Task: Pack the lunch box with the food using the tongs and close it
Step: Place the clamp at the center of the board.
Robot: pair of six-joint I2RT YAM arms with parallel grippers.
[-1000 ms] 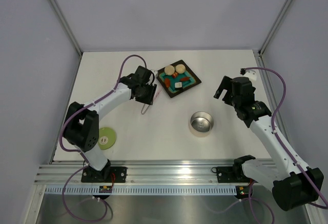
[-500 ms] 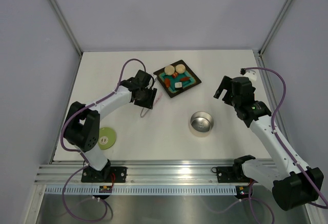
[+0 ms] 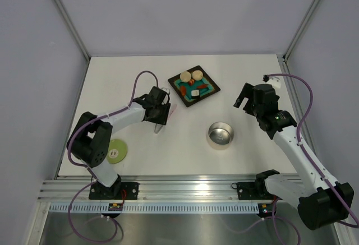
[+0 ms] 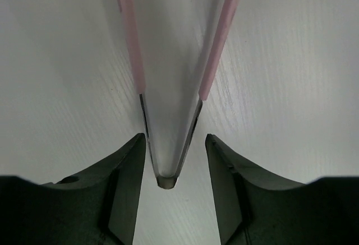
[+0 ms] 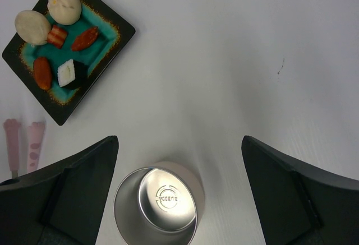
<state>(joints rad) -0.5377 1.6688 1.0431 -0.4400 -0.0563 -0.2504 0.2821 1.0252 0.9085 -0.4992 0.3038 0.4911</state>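
The whitish-pink tongs (image 4: 168, 116) lie flat on the table, their joined end between my left gripper's (image 4: 174, 161) fingers (image 4: 126, 189). Its jaws stand a little apart from both arms, so it is open. In the top view the left gripper (image 3: 159, 115) covers most of the tongs (image 3: 171, 109). The lunch box (image 3: 220, 134), an empty steel tin, stands uncovered right of centre. Its green lid (image 3: 116, 151) lies near the left arm's base. The food (image 5: 64, 5), beige balls, red pieces and a white block, sits on the teal tray (image 5: 120, 29). My right gripper (image 5: 178, 144) hangs wide open above the table, behind and to the right of the lunch box (image 5: 157, 206), holding nothing.
The dark-rimmed tray (image 3: 210, 90) sits at the back centre, just right of the tongs' tips (image 5: 35, 138). White walls and metal posts close in the table on three sides. A metal rail runs along the near edge.
My left gripper has slid toward the near edge along the tongs to their joined end, and its jaws have widened. The right arm has not moved.
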